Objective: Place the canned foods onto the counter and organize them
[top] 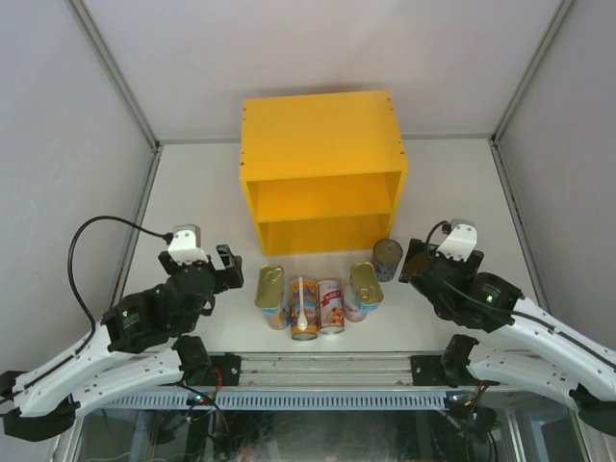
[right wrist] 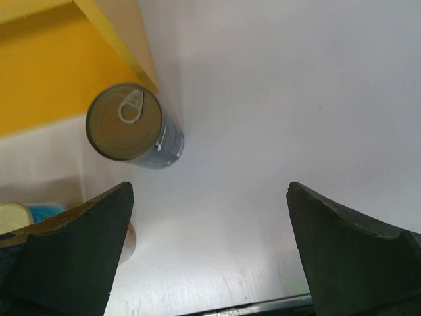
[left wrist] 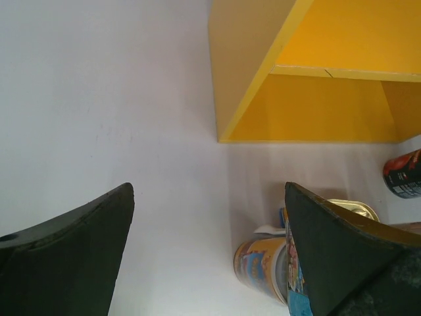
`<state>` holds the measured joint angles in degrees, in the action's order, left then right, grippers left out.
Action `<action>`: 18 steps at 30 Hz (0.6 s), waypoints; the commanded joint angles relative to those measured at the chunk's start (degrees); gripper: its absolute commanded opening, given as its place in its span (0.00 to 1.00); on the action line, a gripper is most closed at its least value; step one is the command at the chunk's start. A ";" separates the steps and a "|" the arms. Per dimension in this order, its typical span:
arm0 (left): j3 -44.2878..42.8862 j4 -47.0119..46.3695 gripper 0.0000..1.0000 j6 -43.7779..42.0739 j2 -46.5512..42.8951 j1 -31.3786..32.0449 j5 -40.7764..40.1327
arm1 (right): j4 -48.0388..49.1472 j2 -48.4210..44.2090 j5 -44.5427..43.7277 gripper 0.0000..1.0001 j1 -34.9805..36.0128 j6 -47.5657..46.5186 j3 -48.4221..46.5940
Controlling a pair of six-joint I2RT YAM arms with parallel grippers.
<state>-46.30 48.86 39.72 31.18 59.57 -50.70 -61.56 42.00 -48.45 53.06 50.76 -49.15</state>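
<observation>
On either side of the cans, left gripper (top: 225,266) and right gripper (top: 414,261) both gape wide, empty. White table (top: 192,192), grey walls (top: 58,106) (plain panels). The canned foods (top: 318,300) cluster lower centre, crowding the front of the yellow counter (top: 320,135) mid-frame.

Cans (top: 330,306) clustered before yellow counter (top: 322,135); dark grey can (top: 387,258) upright by its right corner.
</observation>
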 commanded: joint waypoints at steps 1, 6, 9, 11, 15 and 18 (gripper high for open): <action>-0.93 0.24 1.00 3.23 -2.22 0.63 -0.06 | -7.04 0.42 -5.69 0.98 4.36 10.38 -1.10; 0.16 -0.45 1.00 6.08 -6.21 0.78 3.30 | -6.86 -3.81 1.15 0.90 4.84 12.90 -1.48; -0.24 -0.39 1.00 5.80 -7.33 0.74 5.45 | -7.10 -9.61 4.54 0.80 5.23 15.01 -1.40; -0.16 -1.12 1.00 5.04 -8.22 0.78 6.94 | -5.57 -12.34 5.54 0.74 5.98 13.03 -1.26; 0.35 -4.60 1.00 1.41 -8.41 0.81 12.36 | -1.56 -14.02 6.91 0.65 6.60 8.64 -1.30; -0.16 -5.31 1.00 -0.43 -7.01 0.97 15.91 | 0.64 -12.02 7.10 0.64 6.63 6.05 -1.49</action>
<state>-46.19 47.27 42.57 22.87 60.16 -40.93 -66.19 27.68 -42.63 59.02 60.73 -49.15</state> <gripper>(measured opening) 0.996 0.649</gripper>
